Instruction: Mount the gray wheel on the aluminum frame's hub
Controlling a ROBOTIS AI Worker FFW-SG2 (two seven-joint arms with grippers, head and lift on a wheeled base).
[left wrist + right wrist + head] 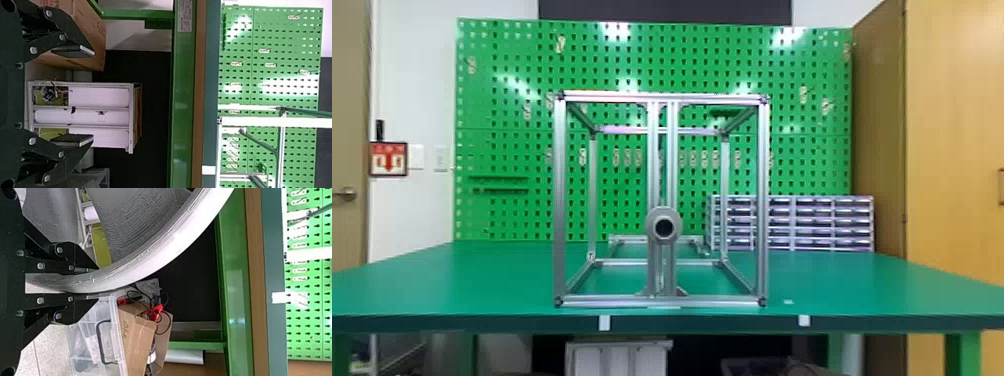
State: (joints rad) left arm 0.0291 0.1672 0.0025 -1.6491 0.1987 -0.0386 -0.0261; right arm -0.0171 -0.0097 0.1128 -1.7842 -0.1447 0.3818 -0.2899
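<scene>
Left wrist view: left gripper (93,96) empty, fingers (76,140) spread wide, on the near side of the desk (211,78). Head view, middle: bare hub (652,226) on the aluminum frame (560,200), facing me. Right wrist view: right gripper (98,284) has its fingers (80,307) closed on the rim of the gray wheel (188,235), whose body reaches rightward and up from them. I judge the hub ahead, higher and left of that grip; right arm better placed. Wheel: curved, pale outer rim; finely ridged gray inside.
</scene>
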